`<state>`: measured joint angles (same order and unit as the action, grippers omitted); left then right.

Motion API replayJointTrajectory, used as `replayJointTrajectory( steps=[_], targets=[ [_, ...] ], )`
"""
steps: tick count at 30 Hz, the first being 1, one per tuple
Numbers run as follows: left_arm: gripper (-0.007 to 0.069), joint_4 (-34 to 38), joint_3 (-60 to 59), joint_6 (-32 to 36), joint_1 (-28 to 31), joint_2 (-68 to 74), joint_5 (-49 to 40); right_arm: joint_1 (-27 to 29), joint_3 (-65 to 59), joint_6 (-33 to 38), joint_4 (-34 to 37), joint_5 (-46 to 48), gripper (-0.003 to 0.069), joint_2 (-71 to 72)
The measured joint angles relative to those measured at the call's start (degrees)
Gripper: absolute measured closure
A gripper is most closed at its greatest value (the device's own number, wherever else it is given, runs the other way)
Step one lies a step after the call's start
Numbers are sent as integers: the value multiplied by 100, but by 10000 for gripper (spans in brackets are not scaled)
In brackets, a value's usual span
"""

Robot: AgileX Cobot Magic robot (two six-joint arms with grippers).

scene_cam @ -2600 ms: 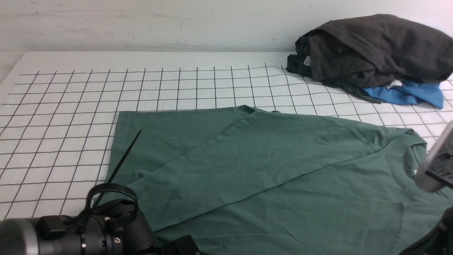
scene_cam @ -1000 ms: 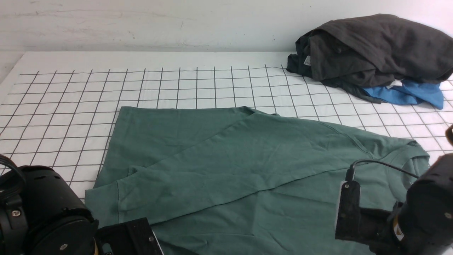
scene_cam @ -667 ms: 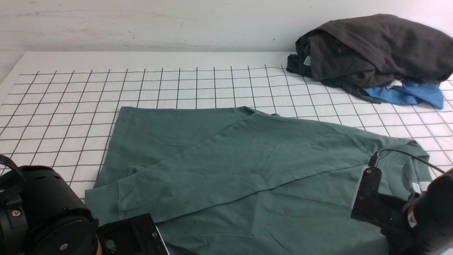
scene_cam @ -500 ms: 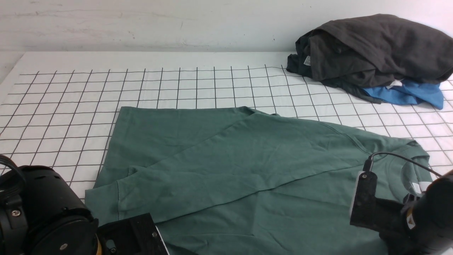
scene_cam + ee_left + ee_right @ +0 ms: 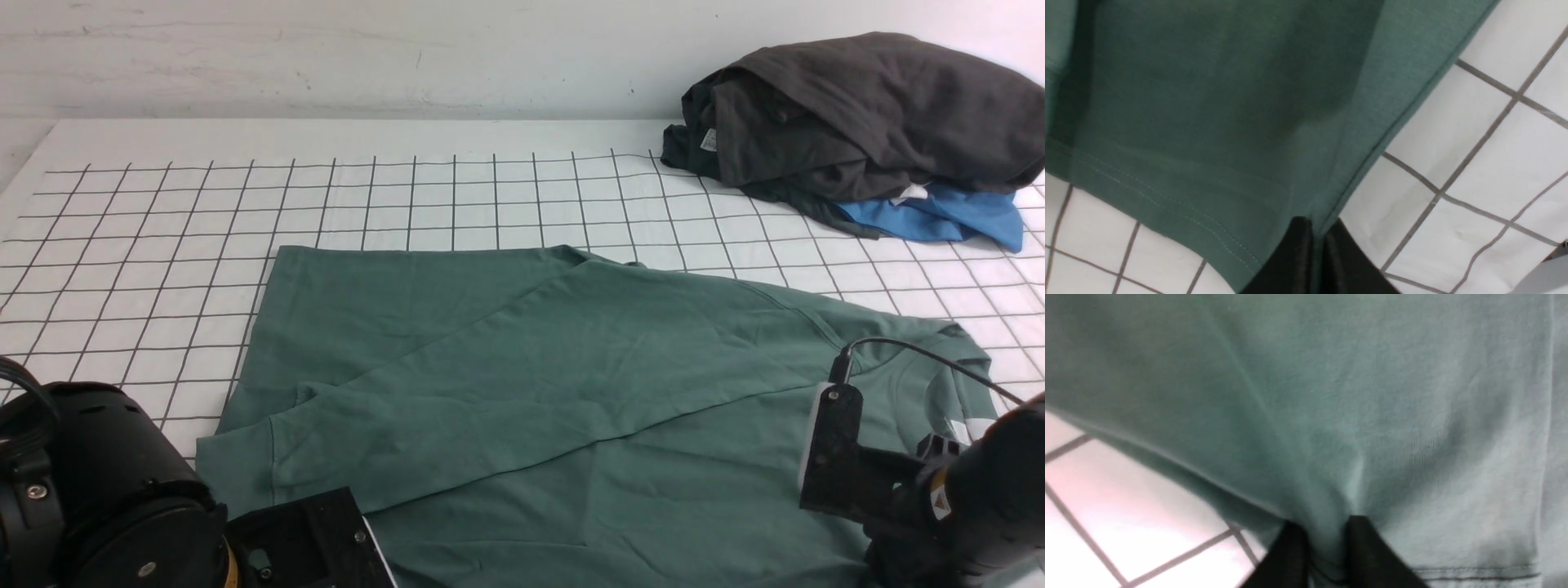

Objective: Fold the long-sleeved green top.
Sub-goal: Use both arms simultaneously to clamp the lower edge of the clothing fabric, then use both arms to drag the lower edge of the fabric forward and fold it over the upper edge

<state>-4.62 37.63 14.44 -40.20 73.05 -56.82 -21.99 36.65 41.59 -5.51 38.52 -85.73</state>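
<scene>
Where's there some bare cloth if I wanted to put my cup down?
Plenty on the checked cloth, left of the green top and behind it, up to the wall. It's crowded at far right, by the dark clothes.

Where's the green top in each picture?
Front view: the green long-sleeved top lies across the middle, down to the bottom edge.
Left wrist view: it fills the upper left and runs down into the left gripper.
Right wrist view: it covers most of the picture, bunched in the right gripper.
Shared landmark: the white cloth with dark grid lines.
</scene>
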Motion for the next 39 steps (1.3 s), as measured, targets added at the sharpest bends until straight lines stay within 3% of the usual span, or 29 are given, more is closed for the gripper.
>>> replayJointTrajectory(
  steps=[2, 7, 11, 17, 23, 39],
  targets=[
    [624, -6, 0, -23, 0, 0, 23, 0, 85, -25, 0, 56, 639, 21],
    [624, -175, 247, -259, 120, 0, -29, 0, 542, -30, 0, 546, 644, 134],
    [622, -425, 846, -423, 699, 0, -234, 0, 1334, 135, 0, 1299, 645, 173],
    [621, -502, 1841, 12, 1648, 137, -295, 0, 2580, 445, 18, 2080, 645, -12],
    [618, -497, 2848, 380, 2097, 859, -290, 170, 3444, 501, 54, 2239, 645, -640],
    [618, -1087, 5395, 851, 2303, 3492, -223, 973, 5358, 911, 615, 2441, 645, -2350]
  ],
)
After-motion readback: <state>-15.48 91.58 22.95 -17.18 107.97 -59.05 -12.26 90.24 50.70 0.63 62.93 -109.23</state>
